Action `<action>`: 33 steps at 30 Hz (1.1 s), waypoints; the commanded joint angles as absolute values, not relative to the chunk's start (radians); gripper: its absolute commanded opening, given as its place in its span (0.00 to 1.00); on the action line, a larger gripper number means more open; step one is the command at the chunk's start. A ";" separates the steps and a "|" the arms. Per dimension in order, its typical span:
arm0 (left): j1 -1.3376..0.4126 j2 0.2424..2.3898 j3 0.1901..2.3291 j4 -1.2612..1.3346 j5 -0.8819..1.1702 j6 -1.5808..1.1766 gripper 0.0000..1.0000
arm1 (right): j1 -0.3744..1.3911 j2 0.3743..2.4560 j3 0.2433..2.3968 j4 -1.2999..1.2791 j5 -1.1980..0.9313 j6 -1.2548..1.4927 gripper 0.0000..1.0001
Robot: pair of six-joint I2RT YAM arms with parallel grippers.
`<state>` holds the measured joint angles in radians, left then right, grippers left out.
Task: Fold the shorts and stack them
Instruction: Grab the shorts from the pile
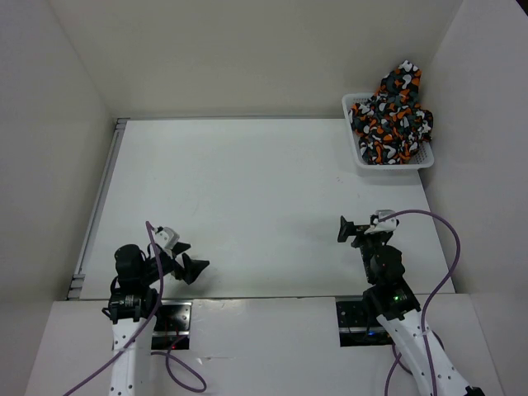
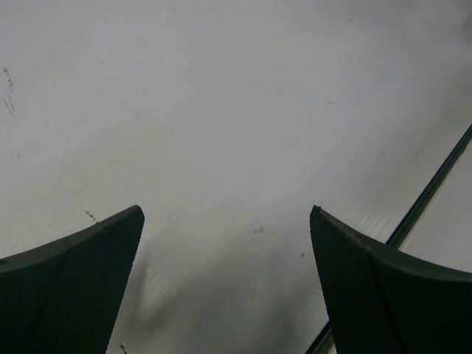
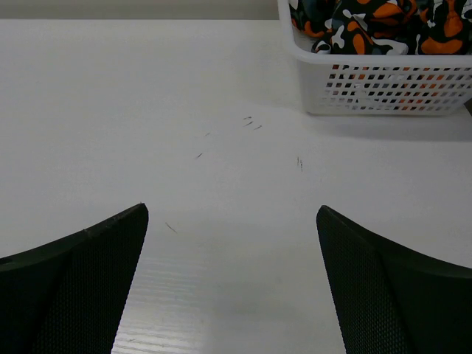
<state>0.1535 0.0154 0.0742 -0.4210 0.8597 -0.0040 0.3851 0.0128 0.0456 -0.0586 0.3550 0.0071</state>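
**Top external view.** A flat white table [image 1: 247, 198] fills the middle of the scene, with plain white walls on the left, far and right sides. The white plastic lattice basket [image 1: 388, 164] stands at the far right corner of the table, close to the right wall. The shorts [image 1: 393, 115], soft cloth in an orange, white, black and grey blotch print, lie heaped in this basket. The heap rises above the rim and leans towards the right wall. None of the cloth lies on the table surface. The left gripper [image 1: 191, 257] sits low at the near left, well apart from the basket, its two black fingers spread and holding nothing. The right gripper [image 1: 350, 230] sits at the near right, nearer to the basket but not touching it, and it also holds nothing. A purple cable [image 1: 446, 239] loops from the right arm, and a second runs down the left arm.

**Left wrist view.** The left gripper [image 2: 226, 212] shows both black textured fingers [image 2: 81, 284] set wide apart, with only bare white table between them. A thin dark straight line [image 2: 435, 184] crosses the right side of the view. Neither shorts nor basket appear here.

**Right wrist view.** The right gripper [image 3: 232, 209] stands fully parted over bare table [image 3: 147, 110], gripping nothing. The basket [image 3: 383, 88] is at the far right, and the printed shorts [image 3: 383, 18] show above its rim and through its lattice wall. A few small dark marks [image 3: 251, 122] lie on the table near the basket.
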 commanded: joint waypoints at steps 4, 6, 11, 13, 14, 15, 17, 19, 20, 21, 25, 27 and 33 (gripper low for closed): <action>0.153 0.003 0.098 -0.422 0.916 0.000 1.00 | 0.380 0.008 0.002 0.005 0.373 0.021 0.99; 0.153 0.003 0.098 -0.414 0.963 0.000 1.00 | 0.380 0.008 0.002 0.005 0.326 0.002 0.99; 0.153 0.003 0.078 -0.209 0.983 0.000 1.00 | 0.380 0.008 0.052 -0.047 -0.441 -1.153 1.00; 0.153 0.003 0.078 -0.050 0.915 0.000 1.00 | 0.380 0.008 -0.006 -0.020 -0.485 -1.565 0.99; 0.153 0.012 0.068 0.123 0.876 0.000 1.00 | 0.380 0.008 0.003 0.058 -0.521 -1.501 1.00; 0.141 0.037 0.081 0.170 0.814 0.000 1.00 | 0.380 0.008 0.003 0.146 -0.522 -1.420 1.00; 0.129 0.080 0.116 0.195 0.760 0.000 1.00 | 0.380 0.033 0.012 0.371 -0.458 -1.243 1.00; 0.104 0.203 0.196 0.193 0.698 0.000 1.00 | 0.380 0.076 0.101 0.371 -0.413 -1.192 1.00; 0.104 0.335 0.236 0.169 0.698 0.000 1.00 | 0.380 0.169 0.206 0.333 -0.378 -1.183 1.00; 0.094 0.416 0.344 0.140 0.686 0.000 1.00 | 0.380 0.234 0.265 0.293 -0.358 -1.183 1.00; 0.049 0.860 0.779 -0.204 0.667 0.000 1.00 | 0.390 0.671 0.627 0.111 -0.195 -1.126 1.00; 0.037 1.095 0.923 -0.293 0.629 0.000 1.00 | 0.402 0.940 0.872 0.110 0.021 -0.863 1.00; 0.028 1.378 1.146 -0.327 0.515 0.000 1.00 | 0.333 1.409 1.230 -0.047 0.353 -0.393 1.00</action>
